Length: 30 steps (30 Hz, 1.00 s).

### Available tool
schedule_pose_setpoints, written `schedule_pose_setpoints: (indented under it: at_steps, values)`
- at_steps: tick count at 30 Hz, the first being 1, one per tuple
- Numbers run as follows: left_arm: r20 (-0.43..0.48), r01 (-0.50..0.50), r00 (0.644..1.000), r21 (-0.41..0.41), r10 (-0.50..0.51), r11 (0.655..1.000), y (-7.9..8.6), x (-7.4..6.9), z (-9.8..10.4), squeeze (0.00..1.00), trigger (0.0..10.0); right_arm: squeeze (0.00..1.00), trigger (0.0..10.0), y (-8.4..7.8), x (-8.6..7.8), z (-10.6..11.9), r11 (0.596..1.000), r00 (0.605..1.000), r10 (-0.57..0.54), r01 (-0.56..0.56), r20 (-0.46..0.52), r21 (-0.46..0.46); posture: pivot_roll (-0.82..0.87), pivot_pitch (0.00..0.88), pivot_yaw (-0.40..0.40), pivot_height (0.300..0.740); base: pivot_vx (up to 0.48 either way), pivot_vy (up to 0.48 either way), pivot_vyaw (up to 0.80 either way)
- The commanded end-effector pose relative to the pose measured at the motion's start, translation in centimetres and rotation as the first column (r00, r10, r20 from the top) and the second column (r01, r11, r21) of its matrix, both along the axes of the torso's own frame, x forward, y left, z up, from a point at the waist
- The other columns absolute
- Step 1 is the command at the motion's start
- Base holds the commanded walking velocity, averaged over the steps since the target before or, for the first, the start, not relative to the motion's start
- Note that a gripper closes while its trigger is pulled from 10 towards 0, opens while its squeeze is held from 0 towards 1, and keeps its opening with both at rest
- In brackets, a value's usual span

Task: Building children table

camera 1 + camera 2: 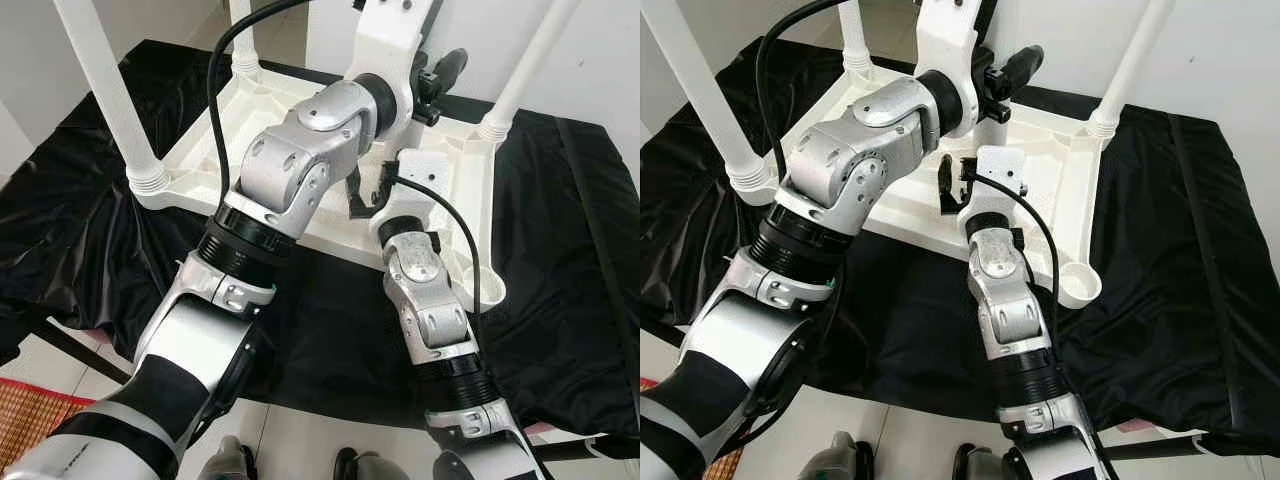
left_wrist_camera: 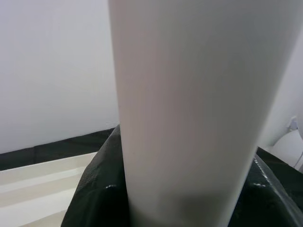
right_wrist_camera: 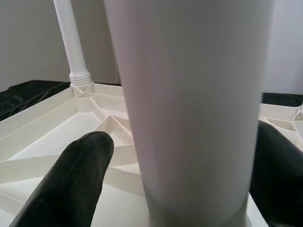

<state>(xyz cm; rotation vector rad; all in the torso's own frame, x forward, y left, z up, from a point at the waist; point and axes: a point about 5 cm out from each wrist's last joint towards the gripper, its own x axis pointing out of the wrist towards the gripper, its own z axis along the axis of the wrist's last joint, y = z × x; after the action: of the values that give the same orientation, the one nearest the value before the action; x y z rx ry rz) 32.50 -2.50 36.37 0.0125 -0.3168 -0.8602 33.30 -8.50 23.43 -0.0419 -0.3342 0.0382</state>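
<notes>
A white plastic table (image 1: 1065, 185) lies upside down on a black sheet (image 1: 1185, 260). Three white legs stand in its corners: near left (image 1: 700, 95), far left (image 1: 852, 40) and far right (image 1: 1130, 70). The near right corner socket (image 1: 1081, 285) holds nothing. A loose white leg (image 3: 189, 94) stands upright on the ribbed underside near the table's middle. My left gripper (image 1: 1000, 80) is shut on this leg (image 2: 189, 94) higher up. Lower down, my right gripper (image 1: 952, 185) is open, with one finger (image 3: 71, 184) on each side of the leg's foot.
The black sheet covers a raised work table under the white table. An orange mat (image 1: 25, 420) lies at the near left on white tiles. White walls stand close behind the table. My own feet (image 1: 840, 460) are at the sheet's near edge.
</notes>
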Motion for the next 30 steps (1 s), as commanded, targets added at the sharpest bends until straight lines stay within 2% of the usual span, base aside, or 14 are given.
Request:
schedule_pose_setpoints:
  at_steps: [1, 4, 5, 6, 7, 8, 9, 21, 22, 23, 24, 25, 29, 30]
  values:
    - [0.026, 0.011, 1.0, -0.001, -0.01, 1.0, -0.4, -0.7, 0.4, 0.0, 10.0, 0.0, 6.7, -0.2, -0.1, 0.5, 1.0, 1.0, -0.018, 0.018, 0.024, 0.011, 0.09, 0.131, -0.044, 0.74, 0.0, 0.0, 0.0]
    - [0.028, 0.012, 1.0, -0.001, -0.012, 1.0, -0.5, -0.7, 0.4, 0.0, 10.0, 0.0, 6.7, -0.2, -0.1, 0.5, 1.0, 0.999, -0.02, 0.019, 0.025, 0.011, 0.09, 0.131, -0.044, 0.74, 0.0, 0.0, 0.0]
    - [0.031, 0.017, 0.999, 0.001, -0.017, 1.0, -0.5, -0.8, 0.4, 0.0, 10.0, 0.0, 4.6, -0.3, -0.1, 0.5, 1.0, 0.999, -0.02, 0.02, 0.029, 0.007, 0.09, 0.131, -0.044, 0.74, 0.0, 0.0, 0.0]
    - [0.031, 0.017, 0.999, 0.001, -0.017, 1.0, -0.5, -0.8, 0.4, 0.0, 10.0, 0.0, 4.6, -0.3, -0.1, 0.5, 1.0, 0.999, -0.02, 0.02, 0.029, 0.007, 0.09, 0.131, -0.044, 0.74, 0.0, 0.0, 0.0]
    - [0.032, 0.019, 0.999, 0.003, -0.02, 1.0, -0.6, -0.8, 0.4, 0.0, 10.0, 0.0, 1.8, -0.3, 0.0, 0.6, 1.0, 0.999, -0.018, 0.017, 0.032, 0.007, 0.09, 0.134, -0.048, 0.74, 0.0, 0.0, 0.0]
    - [0.032, 0.019, 0.999, 0.003, -0.02, 1.0, -0.6, -0.8, 0.4, 0.0, 10.0, 0.0, 1.8, -0.3, 0.0, 0.6, 1.0, 0.999, -0.018, 0.017, 0.032, 0.007, 0.09, 0.134, -0.048, 0.74, 0.0, 0.0, 0.0]
    - [0.033, 0.02, 0.999, 0.004, -0.02, 1.0, -0.6, -0.8, 0.5, 0.0, 10.0, 0.0, 0.0, -0.3, 0.0, 0.6, 1.0, 0.999, -0.017, 0.016, 0.032, 0.009, 0.09, 0.134, -0.048, 0.74, 0.0, 0.0, 0.0]
    - [0.05, 0.039, 0.998, 0.025, -0.041, 0.999, -0.8, -1.2, 0.2, 0.0, 10.0, 0.0, 0.0, -0.8, 0.1, 0.9, 0.998, 0.997, -0.058, 0.057, 0.048, 0.022, 0.08, 0.145, -0.048, 0.74, 0.0, 0.0, 0.0]
    - [0.053, 0.047, 0.997, 0.019, -0.048, 0.999, -0.9, -1.3, 0.3, 0.0, 10.0, 0.0, 7.3, -1.1, 0.2, 0.9, 0.997, 0.996, -0.075, 0.073, 0.041, 0.03, 0.08, 0.149, -0.047, 0.74, 0.0, 0.0, 0.0]
    - [0.053, 0.047, 0.997, 0.019, -0.048, 0.999, -0.9, -1.3, 0.3, 0.0, 10.0, 0.0, 7.3, -1.1, 0.2, 0.9, 0.997, 0.996, -0.075, 0.073, 0.041, 0.03, 0.08, 0.149, -0.047, 0.74, 0.0, 0.0, 0.0]
    - [0.051, 0.051, 0.997, 0.011, -0.052, 0.999, -0.9, -1.4, 0.3, 0.23, 10.0, 0.0, 10.0, -1.3, 0.2, 0.9, 0.996, 0.996, -0.087, 0.086, 0.036, 0.039, 0.08, 0.149, -0.047, 0.74, 0.0, 0.0, 0.0]
    - [0.043, 0.057, 0.997, -0.003, -0.057, 0.998, -0.9, -1.4, 0.3, 0.73, 10.0, 0.0, 10.0, -1.5, 0.3, 0.9, 0.994, 0.995, -0.097, 0.096, 0.032, 0.049, 0.08, 0.149, -0.047, 0.74, 0.0, 0.0, 0.0]
    - [0.034, 0.062, 0.998, -0.018, -0.062, 0.998, -0.9, -1.4, 0.3, 0.73, 10.0, 0.0, 10.0, -1.6, 0.3, 0.9, 0.993, 0.994, -0.104, 0.103, 0.03, 0.06, 0.08, 0.149, -0.047, 0.74, 0.0, 0.0, 0.0]
    - [0.034, 0.065, 0.997, -0.024, -0.064, 0.998, -0.8, -1.3, 0.4, 1.0, 10.0, 0.0, 10.0, -1.8, 0.4, 1.0, 0.992, 0.993, -0.111, 0.109, 0.029, 0.058, 0.08, 0.15, -0.046, 0.74, 0.0, 0.0, 0.0]
